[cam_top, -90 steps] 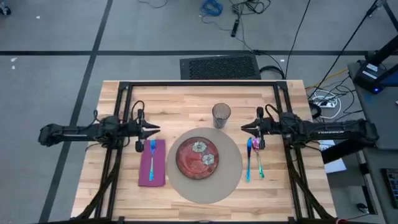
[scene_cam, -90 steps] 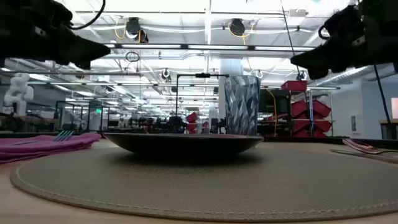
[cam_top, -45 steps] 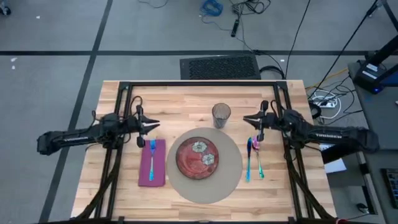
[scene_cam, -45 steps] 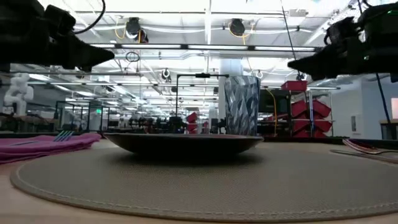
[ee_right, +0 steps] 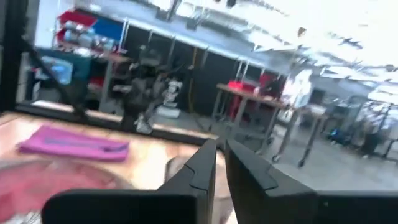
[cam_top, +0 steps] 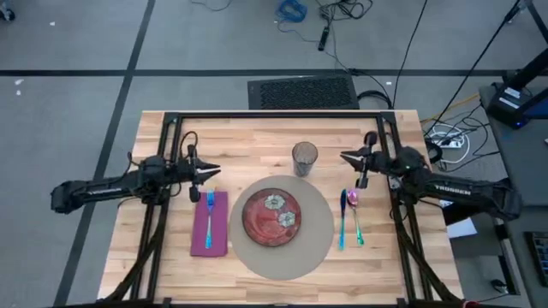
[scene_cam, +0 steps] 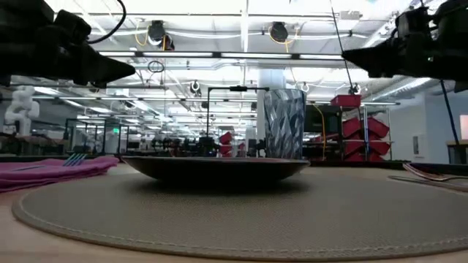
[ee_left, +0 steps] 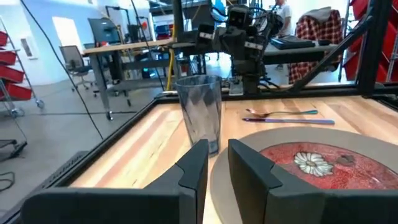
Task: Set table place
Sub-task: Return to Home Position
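On the pale-wood table point(cam_top: 257, 137) lies a round beige mat point(cam_top: 318, 248) with a red flowered plate point(cam_top: 272, 214) on it. A clear glass point(cam_top: 305, 158) stands upright at the mat's far edge. Left of the mat a purple napkin point(cam_top: 210, 238) lies flat with a blue fork point(cam_top: 209, 210) on top. Right of the mat lie a blue-handled spoon point(cam_top: 343, 218) and a second utensil point(cam_top: 355, 221). My left gripper point(cam_top: 214, 172) hovers shut above the napkin's far end. My right gripper point(cam_top: 345, 156) hovers shut beyond the spoon, right of the glass. Neither holds anything.
A black metal rail frame point(cam_top: 274, 115) runs around the tabletop, its side rails passing under both arms. Bare wood shows along the far edge behind the glass and along the near edge in front of the mat.
My right gripper has swung toward the table's far edge, away from the spoon, and has risen a little. My left gripper has drawn back slightly toward the far left. Plate, glass, napkin and cutlery have stayed in place.
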